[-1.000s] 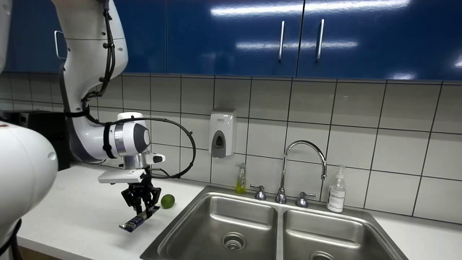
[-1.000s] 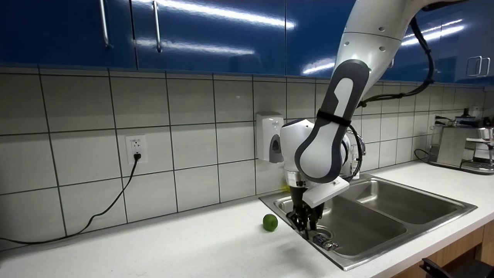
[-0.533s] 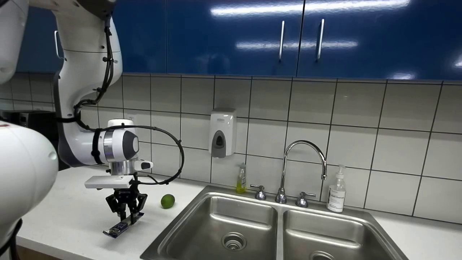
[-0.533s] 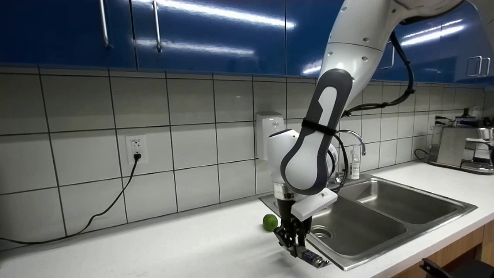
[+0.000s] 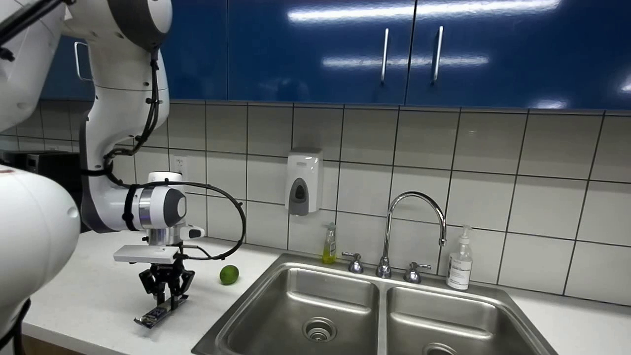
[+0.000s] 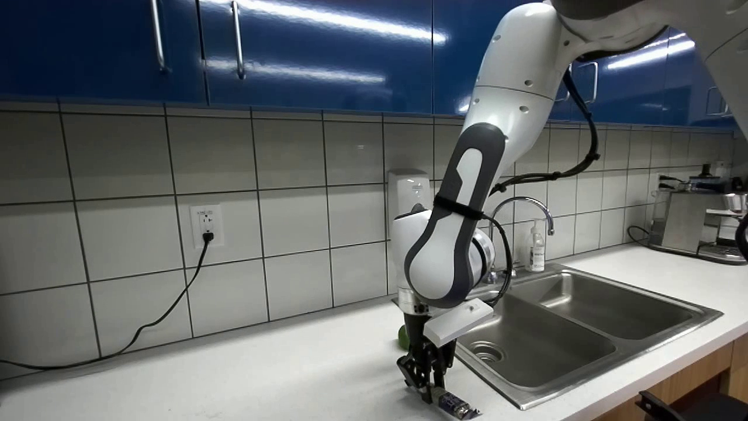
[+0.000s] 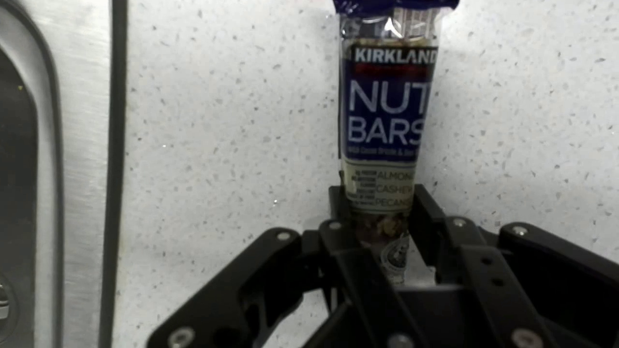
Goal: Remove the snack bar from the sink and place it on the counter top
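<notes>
Wrist view shows the fingers point(image 7: 428, 208) pressed on both long sides of the snack bar point(image 7: 387, 116), holding it away from its middle, so the longer part sticks out. The bar is over the counter point(image 7: 232, 145), beside the sink point(image 7: 87, 145) with a strip of counter between; whether it touches down, I cannot tell. I think any last lowering should be straight and slow, with the bar level; the gripper point(image 5: 167, 303) should let go only when the whole length is supported, then rise without dragging it. The counter is pale, speckled and looks hard. Farther out are a green fruit point(image 5: 229, 274), a tap point(image 5: 384, 267), a tiled wall point(image 6: 128, 234) and blue cupboards point(image 6: 315, 52).
</notes>
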Action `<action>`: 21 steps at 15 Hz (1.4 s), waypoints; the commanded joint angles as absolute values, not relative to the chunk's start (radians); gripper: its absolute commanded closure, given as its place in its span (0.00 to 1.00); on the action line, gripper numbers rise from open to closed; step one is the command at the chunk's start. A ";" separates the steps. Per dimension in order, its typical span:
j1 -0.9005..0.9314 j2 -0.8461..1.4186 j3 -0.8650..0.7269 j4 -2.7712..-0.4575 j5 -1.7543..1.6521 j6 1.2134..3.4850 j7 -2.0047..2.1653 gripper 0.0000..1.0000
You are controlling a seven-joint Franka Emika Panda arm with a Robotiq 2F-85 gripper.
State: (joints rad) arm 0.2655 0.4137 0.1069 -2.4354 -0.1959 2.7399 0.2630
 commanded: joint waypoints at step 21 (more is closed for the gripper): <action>0.264 0.282 0.030 -2.492 -0.175 2.738 0.277 0.00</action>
